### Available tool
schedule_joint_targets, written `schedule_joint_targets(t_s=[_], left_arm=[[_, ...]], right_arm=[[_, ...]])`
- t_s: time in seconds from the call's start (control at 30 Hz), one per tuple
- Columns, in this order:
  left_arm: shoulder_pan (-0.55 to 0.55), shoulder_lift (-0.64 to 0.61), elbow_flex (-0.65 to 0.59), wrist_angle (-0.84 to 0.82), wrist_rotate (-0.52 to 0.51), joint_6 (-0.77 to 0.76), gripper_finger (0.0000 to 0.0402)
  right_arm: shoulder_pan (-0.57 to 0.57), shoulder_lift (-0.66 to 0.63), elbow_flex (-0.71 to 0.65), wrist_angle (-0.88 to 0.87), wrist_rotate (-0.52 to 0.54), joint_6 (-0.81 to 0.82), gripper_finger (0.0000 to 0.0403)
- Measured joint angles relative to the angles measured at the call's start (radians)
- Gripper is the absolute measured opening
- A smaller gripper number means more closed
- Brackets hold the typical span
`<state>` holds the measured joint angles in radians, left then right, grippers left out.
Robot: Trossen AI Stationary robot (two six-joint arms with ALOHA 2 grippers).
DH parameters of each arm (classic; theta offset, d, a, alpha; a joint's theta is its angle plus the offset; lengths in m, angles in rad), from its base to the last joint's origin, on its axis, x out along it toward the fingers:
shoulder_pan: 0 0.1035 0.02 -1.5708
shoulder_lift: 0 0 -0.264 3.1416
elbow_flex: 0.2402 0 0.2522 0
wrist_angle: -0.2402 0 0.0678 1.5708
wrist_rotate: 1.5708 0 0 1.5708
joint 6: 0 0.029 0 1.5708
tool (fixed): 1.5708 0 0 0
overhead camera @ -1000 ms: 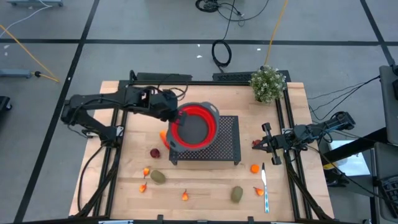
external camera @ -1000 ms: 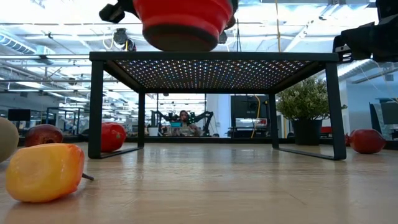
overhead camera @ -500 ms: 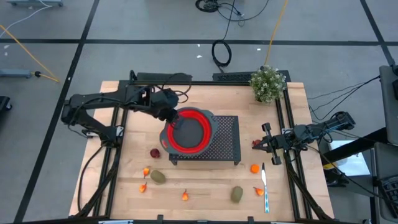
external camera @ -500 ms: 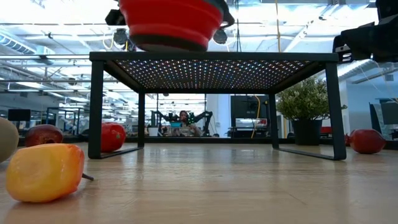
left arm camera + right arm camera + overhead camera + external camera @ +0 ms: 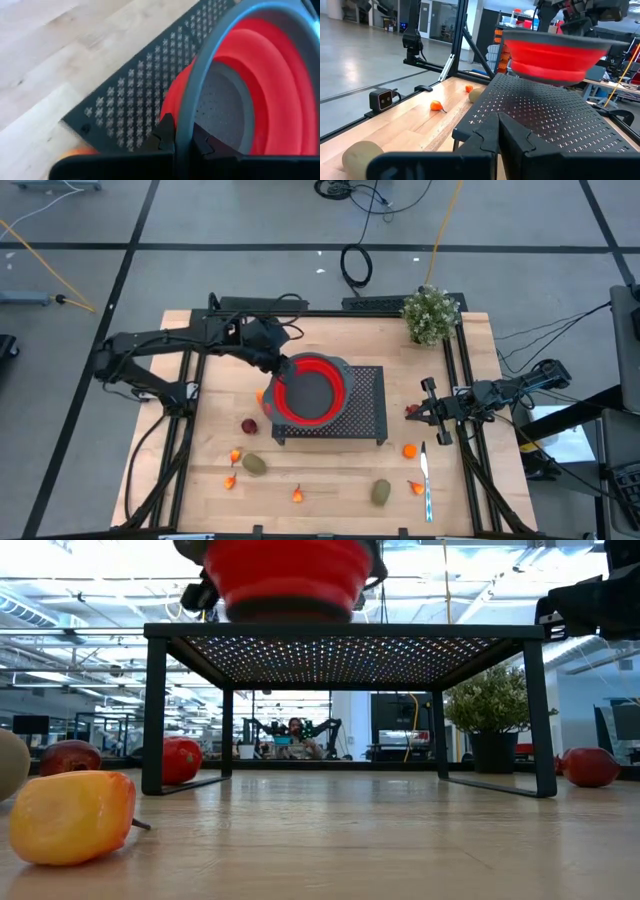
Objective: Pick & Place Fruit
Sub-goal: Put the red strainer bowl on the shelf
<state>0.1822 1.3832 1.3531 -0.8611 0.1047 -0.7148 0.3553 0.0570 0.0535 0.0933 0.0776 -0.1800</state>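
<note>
two arms over a wooden table, largest item on it a black perforated rack near the middle. left gripper is clenched on the grey rim of a red collapsible colander, holding it just above the rack's left part; in the low view the colander's top is cut off by the frame edge, and whether its base touches the rack can't be told. right gripper waits at the table's right side, fingers pressed together on nothing, its tips close to the rack's right edge.

potted plant at the far right corner. silver utensil with light-blue handle lies near the front right.

fruit all on the table, none in the colander: long orange one mostly hidden behind the colander and rack edge, dark red round one just left of the rack's front corner, brownish-green ovals and along the front, tiny orange bits scattered near them. small red piece beside the right gripper, partly covered, hard to make out.
</note>
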Motion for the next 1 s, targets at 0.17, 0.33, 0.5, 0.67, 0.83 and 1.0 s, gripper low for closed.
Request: schedule_joint_targets(t_s=[0.17, 0.33, 0.5, 0.67, 0.83, 1.0], left_arm=[[0.0, -0.023, -0.031, -0.018, -0.023, -0.002, 0.0], [0.0, -0.034, -0.064, -0.007, -0.019, -0.029, 0.0], [0.0, -0.035, -0.065, -0.012, -0.02, -0.027, 0.0], [0.0, -0.035, -0.065, -0.008, -0.019, -0.024, 0.0], [0.0, -0.035, -0.065, -0.006, -0.027, -0.024, 0.0], [0.0, -0.031, -0.065, -0.002, -0.027, -0.04, 0.0]], right_arm=[[0.0, 0.0, 0.0, 0.0, 0.0, 0.0, 0.0], [0.0, 0.0, 0.0, 0.0, 0.0, 0.0, 0.0], [0.0, 0.0, 0.0, 0.0, 0.0, 0.0, 0.0], [0.0, 0.0, 0.0, 0.0, 0.0, 0.0, 0.0], [0.0, 0.0, 0.0, 0.0, 0.0, 0.0, 0.0], [0.0, 0.0, 0.0, 0.0, 0.0, 0.0, 0.0]])
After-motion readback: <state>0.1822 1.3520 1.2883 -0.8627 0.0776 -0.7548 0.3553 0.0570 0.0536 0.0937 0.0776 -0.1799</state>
